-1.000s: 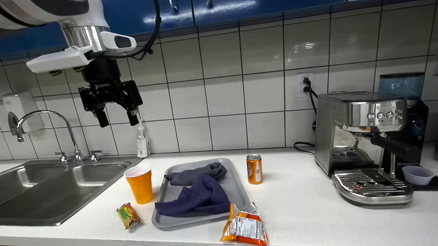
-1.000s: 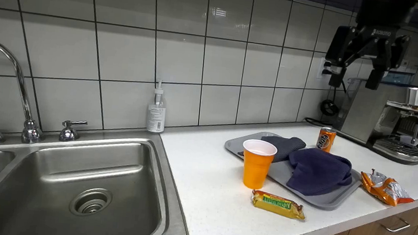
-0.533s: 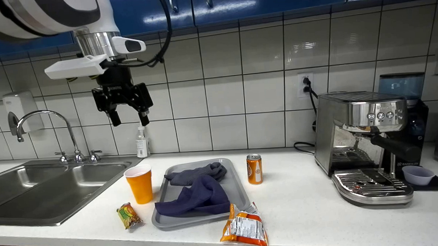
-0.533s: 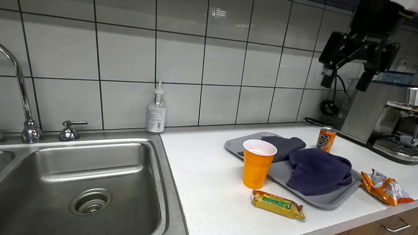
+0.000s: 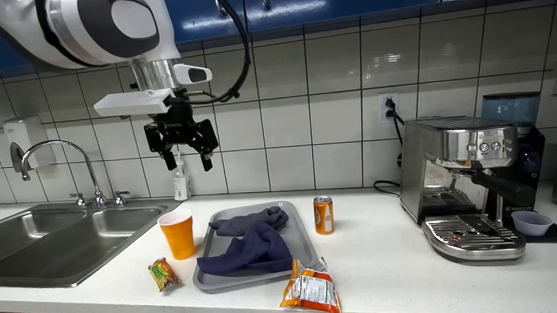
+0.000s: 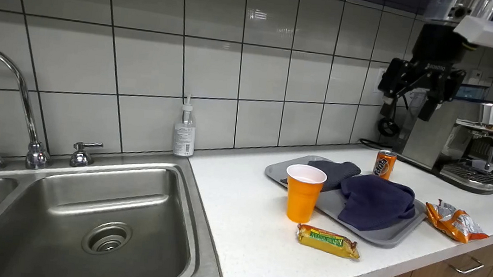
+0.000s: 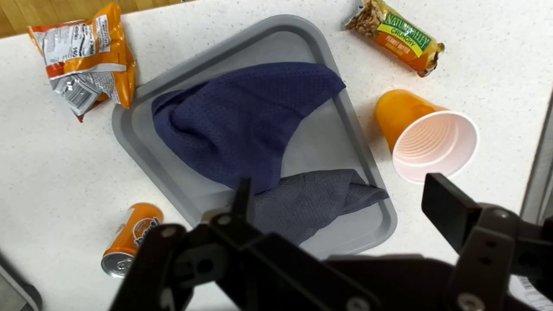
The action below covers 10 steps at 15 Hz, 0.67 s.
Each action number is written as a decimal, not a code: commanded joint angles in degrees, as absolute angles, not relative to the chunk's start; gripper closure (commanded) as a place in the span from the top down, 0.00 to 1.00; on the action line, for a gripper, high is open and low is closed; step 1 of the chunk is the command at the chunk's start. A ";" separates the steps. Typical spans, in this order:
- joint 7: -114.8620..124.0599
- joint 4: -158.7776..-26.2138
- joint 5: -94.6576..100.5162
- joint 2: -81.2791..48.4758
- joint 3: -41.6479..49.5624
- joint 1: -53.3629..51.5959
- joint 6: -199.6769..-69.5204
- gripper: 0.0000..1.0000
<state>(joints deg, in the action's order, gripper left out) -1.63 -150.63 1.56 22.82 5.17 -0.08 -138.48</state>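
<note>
1. While the gripper (image 5: pixel 189 165) hangs high above the counter (image 5: pixel 370 273) in an exterior view, its 2 fingers (image 5: pixel 207 163) stand wide apart. Lower down, a gray tray (image 5: pixel 297 239) bears 2 crumpled cloths, a dark gray cloth (image 5: pixel 250 222) toward the tiled wall (image 5: pixel 284 121) and a navy cloth (image 5: pixel 254 254) nearer the front. An orange cup (image 5: pixel 178 238) stands upright between the gray tray and the sink (image 5: pixel 128 238), with a wrapped bar (image 5: pixel 163 273) lying near it. On the tray's opposite side stands an orange can (image 5: pixel 323 215), and a snack bag (image 5: pixel 311 289) lies by the front corner.

2. In an exterior view, the fingers show a clear gap, and the gripper is well above the orange can and both cloths. A pump bottle (image 6: pixel 185 135) stands at the back corner of the sink. Beyond the orange can sits an espresso machine (image 6: pixel 430 133).

3. As the wrist view looks down, the fingers are well separated: 1 tip appears over the spot where the cloths meet, the other beside the mouth of the orange cup. Each cloth has an end reaching onto the gray tray's rim on the cup's side. The snack bag touches the tray.
</note>
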 commanded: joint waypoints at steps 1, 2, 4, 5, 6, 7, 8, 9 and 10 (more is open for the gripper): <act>-5.69 -147.38 1.08 17.34 6.25 0.98 -140.25 1.00; -6.26 -146.85 1.21 16.16 6.51 1.12 -140.72 1.00; -7.18 -145.83 1.45 13.76 6.93 1.40 -141.68 1.00; -7.65 -145.26 1.32 12.48 7.17 1.51 -141.99 1.00; -7.81 -144.82 1.48 11.35 7.24 1.73 -142.57 1.00; -8.11 -144.24 1.35 10.04 7.39 1.87 -142.84 1.00; -8.35 -143.67 1.35 8.82 7.42 2.01 -143.19 1.00; -8.34 -143.15 1.48 7.66 7.34 2.17 -143.58 1.00; -8.35 -142.67 1.62 6.47 7.28 2.34 -144.13 1.00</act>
<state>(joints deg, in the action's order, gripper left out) -6.25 -145.59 1.56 10.68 7.62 1.11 -143.02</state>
